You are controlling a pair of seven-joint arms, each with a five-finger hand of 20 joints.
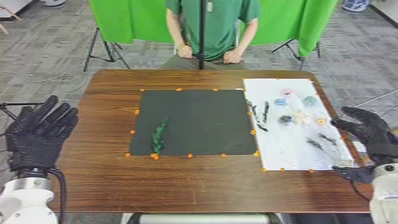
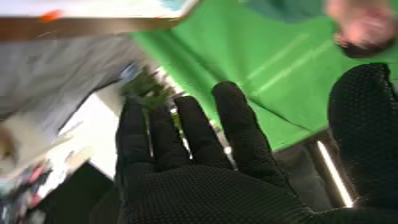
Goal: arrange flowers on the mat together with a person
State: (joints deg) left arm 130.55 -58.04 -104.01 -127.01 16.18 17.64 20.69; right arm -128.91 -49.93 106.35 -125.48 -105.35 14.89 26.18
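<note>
My right robot hand (image 1: 371, 136) is open, empty, right beside the white sheet (image 1: 282, 154)! Green sprig (image 1: 159, 137) lies on the dark mat (image 1: 202, 120); farther up the sheet, blossoms (image 1: 302, 119) crowd together, so one low sweep could scatter them.

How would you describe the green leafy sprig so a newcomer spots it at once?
On the brown wooden table, find the large dark rectangular mat. The green leafy sprig lies near its near-left corner in the head view, its length pointing away from the robot. It is the only plant well inside the mat; the thin dark stems are on the white rectangular sheet to the right.
</note>
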